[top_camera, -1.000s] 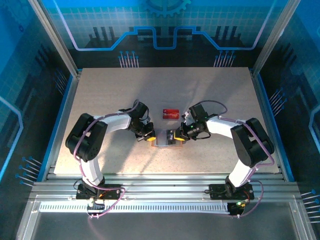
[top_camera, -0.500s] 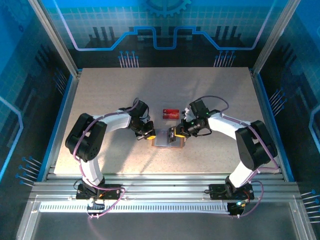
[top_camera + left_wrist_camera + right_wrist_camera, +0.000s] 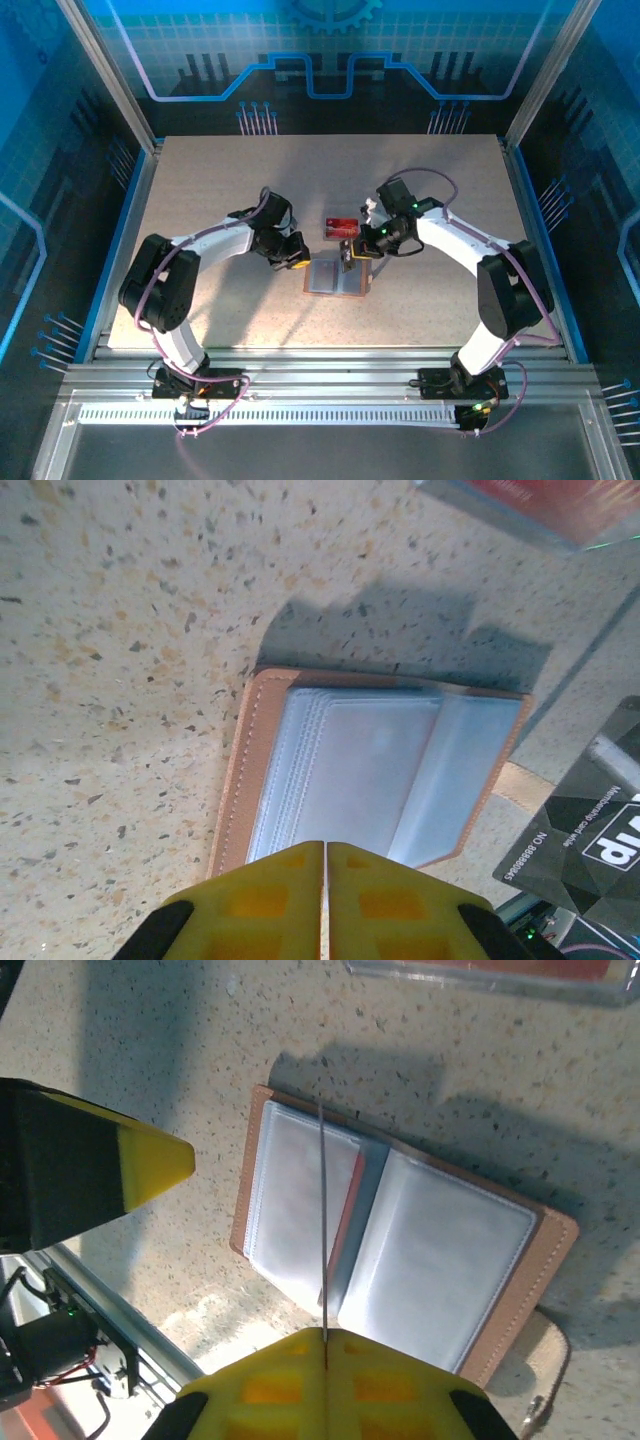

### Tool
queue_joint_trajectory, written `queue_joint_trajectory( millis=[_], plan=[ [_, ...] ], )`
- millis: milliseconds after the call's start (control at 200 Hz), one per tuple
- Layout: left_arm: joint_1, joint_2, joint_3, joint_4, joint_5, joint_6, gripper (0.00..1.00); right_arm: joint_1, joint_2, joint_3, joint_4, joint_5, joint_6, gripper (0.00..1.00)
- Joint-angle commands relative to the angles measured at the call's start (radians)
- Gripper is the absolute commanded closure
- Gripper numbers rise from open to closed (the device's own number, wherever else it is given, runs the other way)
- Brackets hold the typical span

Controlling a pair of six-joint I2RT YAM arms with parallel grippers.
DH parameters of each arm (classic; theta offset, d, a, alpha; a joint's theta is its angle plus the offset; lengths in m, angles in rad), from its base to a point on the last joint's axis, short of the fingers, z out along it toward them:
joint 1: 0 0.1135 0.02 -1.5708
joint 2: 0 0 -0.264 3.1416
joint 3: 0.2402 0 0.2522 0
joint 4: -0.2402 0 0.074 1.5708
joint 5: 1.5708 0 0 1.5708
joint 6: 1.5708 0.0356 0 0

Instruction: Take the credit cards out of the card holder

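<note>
Right end effector [image 3: 347, 251] up off holder [image 3: 335, 282] since last frame; left end effector [image 3: 294, 263] rose too.
Top: holder open on desk [image 3: 200, 180], tray [image 3: 342, 226] just behind.
Left wrist: fingers pressed together, empty.
Right wrist: fingers pinching card [image 3: 322, 1210] edge-on over holder; red card [image 3: 350, 1215] left in fold.
Best now: keep pinch firm, release low over tray.

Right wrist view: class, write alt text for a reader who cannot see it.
The right gripper, shut, holds a credit card edge-on above the open card holder on the speckled table. The yellow-tipped left gripper points in from the left.
</note>
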Motion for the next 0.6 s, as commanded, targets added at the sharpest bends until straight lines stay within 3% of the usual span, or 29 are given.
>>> queue_joint_trajectory(
  millis=[0,350,595],
  plan=[
    [0.019,-0.041,-0.024,0.002,-0.019,0.016,0.90,-0.002,0.034,0.089,-0.156,0.070,-0.180,0.98],
    [0.055,-0.074,-0.054,0.007,-0.011,0.025,0.89,0.045,0.104,0.321,-0.352,0.336,-0.680,1.00],
    [0.066,-0.116,-0.056,-0.018,-0.021,0.033,0.89,0.083,0.144,0.439,-0.449,0.359,-0.988,1.00]
  ],
)
